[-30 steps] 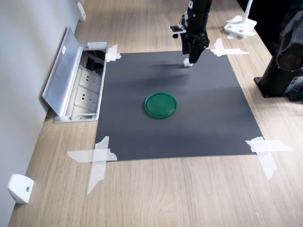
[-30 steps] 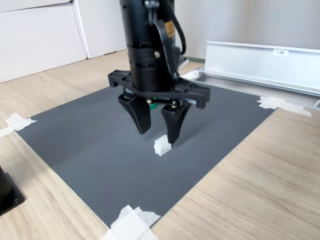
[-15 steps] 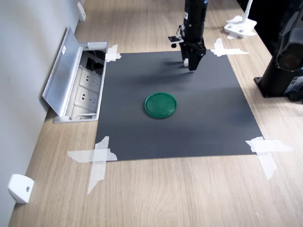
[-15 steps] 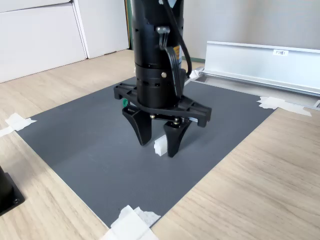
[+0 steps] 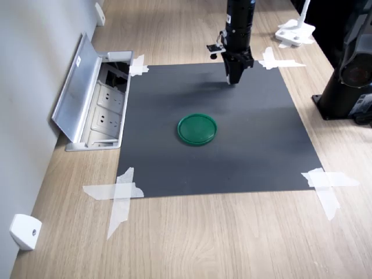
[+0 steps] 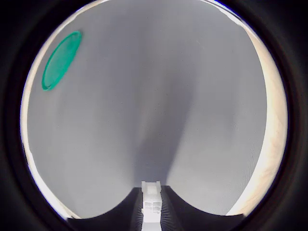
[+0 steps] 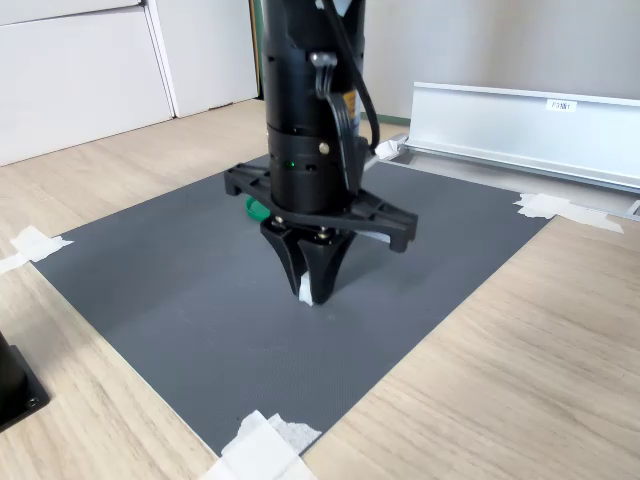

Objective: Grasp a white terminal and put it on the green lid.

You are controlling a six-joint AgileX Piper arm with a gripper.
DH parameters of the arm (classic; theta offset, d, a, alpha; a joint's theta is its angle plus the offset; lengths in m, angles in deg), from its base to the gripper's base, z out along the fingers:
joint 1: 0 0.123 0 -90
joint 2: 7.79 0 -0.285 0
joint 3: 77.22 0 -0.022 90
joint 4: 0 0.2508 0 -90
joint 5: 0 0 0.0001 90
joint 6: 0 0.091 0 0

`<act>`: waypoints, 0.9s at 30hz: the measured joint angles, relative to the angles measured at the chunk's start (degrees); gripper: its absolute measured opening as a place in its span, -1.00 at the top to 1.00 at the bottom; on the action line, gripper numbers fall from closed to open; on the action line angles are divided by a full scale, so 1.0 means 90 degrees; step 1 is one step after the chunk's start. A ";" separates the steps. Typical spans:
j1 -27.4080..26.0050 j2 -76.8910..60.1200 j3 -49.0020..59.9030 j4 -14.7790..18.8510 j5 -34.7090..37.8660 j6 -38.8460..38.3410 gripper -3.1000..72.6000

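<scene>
The white terminal (image 7: 305,291) rests on the dark mat near its far edge in the first exterior view. My gripper (image 7: 312,289) stands upright over it, fingers shut on it from both sides. The wrist view shows the terminal (image 6: 150,201) pinched between the two fingers. In the first exterior view the gripper (image 5: 232,79) hides the terminal. The green lid (image 5: 197,128) lies flat at the mat's middle, well apart from the gripper. It also shows in the wrist view as the green lid (image 6: 61,59), and in the second exterior view as a sliver of green lid (image 7: 256,208) behind the arm.
The dark mat (image 5: 244,157) is taped down at its corners with white tape (image 5: 119,195). An open floor socket box (image 5: 96,104) sits beside the mat at the first exterior view's left. A black robot base (image 5: 349,81) stands at the right. A white wedge piece (image 5: 25,231) lies near the wall.
The gripper came down around the white terminal and its fingers closed from wide open to shut on it. The green lid has not moved.
</scene>
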 joint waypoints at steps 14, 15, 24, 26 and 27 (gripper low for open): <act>0.2818 -0.0102 -0.1060 0.0152 0.0120 0.0616 0.69; 0.2951 -0.0012 -0.1168 0.0152 0.0115 0.0635 0.69; 0.3387 0.0682 -0.1530 0.0086 -0.0129 0.0871 0.69; 0.3387 0.0764 -0.1530 0.0043 -0.0184 0.0877 0.69; 0.3387 0.0791 -0.1530 0.0043 -0.0173 0.0877 0.69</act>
